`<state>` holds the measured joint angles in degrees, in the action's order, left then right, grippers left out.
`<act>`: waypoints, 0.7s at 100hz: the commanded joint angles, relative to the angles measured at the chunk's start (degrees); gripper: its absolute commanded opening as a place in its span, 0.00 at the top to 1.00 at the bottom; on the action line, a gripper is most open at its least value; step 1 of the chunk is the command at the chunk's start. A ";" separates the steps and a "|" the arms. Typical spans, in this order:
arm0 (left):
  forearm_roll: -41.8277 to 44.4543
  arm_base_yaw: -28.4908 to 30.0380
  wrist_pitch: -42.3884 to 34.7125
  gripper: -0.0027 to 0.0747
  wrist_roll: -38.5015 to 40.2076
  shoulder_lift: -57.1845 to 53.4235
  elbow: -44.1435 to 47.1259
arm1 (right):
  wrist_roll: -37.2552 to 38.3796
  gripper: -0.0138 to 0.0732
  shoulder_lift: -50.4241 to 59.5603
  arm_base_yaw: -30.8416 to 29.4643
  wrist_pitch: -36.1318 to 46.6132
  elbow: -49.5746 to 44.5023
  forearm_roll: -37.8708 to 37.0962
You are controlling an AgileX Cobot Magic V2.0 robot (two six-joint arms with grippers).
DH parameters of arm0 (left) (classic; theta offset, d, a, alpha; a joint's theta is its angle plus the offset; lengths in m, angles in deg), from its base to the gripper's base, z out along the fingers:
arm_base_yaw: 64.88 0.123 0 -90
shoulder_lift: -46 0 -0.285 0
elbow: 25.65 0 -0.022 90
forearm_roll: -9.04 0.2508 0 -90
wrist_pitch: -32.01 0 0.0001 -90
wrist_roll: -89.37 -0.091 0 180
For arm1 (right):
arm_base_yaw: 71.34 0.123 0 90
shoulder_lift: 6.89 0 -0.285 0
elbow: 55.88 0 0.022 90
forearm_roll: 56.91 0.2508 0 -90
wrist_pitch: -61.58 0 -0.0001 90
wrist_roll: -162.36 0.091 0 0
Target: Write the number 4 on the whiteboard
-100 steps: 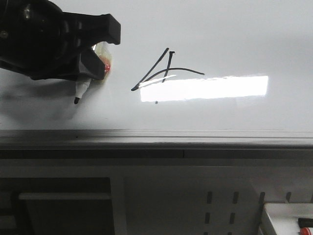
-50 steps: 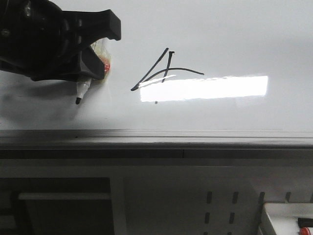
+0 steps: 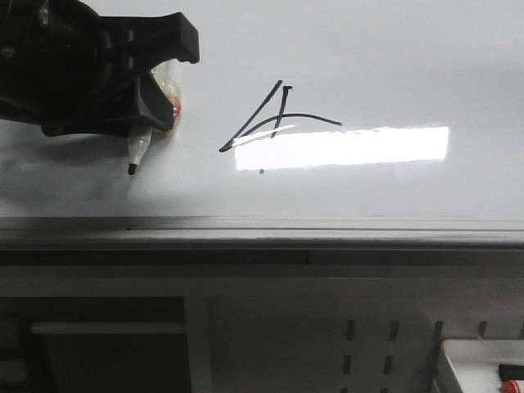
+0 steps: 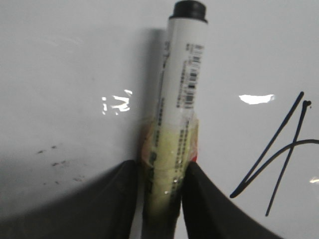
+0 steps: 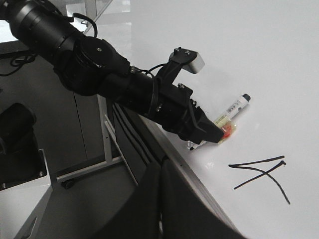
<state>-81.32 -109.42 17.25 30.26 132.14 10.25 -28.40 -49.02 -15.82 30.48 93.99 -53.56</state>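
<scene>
Black figure: the number 4 (image 3: 274,119) sits mid-board on the whiteboard (image 3: 393,57), looking complete.
Left gripper (image 3: 155,90): fingers opening around a taped white marker (image 4: 177,109), left of the figure.
Right gripper (image 5: 160,199): fingers pressed together, empty.
Advice: lift clear, avoid smearing glossy ink.

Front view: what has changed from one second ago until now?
The left end effector, around the marker, opened slightly. The figure on the whiteboard stayed the same.
</scene>
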 commanded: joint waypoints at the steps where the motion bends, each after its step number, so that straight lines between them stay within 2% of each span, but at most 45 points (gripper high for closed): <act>1: -0.49 0.48 -6.01 0.64 0.51 0.10 -0.86 | 0.19 0.91 -0.01 -0.42 4.49 1.26 -0.57; 41: -0.49 0.48 -6.01 0.48 0.51 0.10 -0.86 | 0.19 0.91 -0.01 -0.42 4.81 1.26 -0.57; 70: -0.49 0.48 -6.01 0.45 0.51 0.10 -0.86 | 0.19 0.91 -0.01 -0.42 4.89 1.26 -0.57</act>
<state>-81.32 -109.73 16.87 30.40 132.04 9.99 -28.17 -49.02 -15.82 30.48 93.99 -53.56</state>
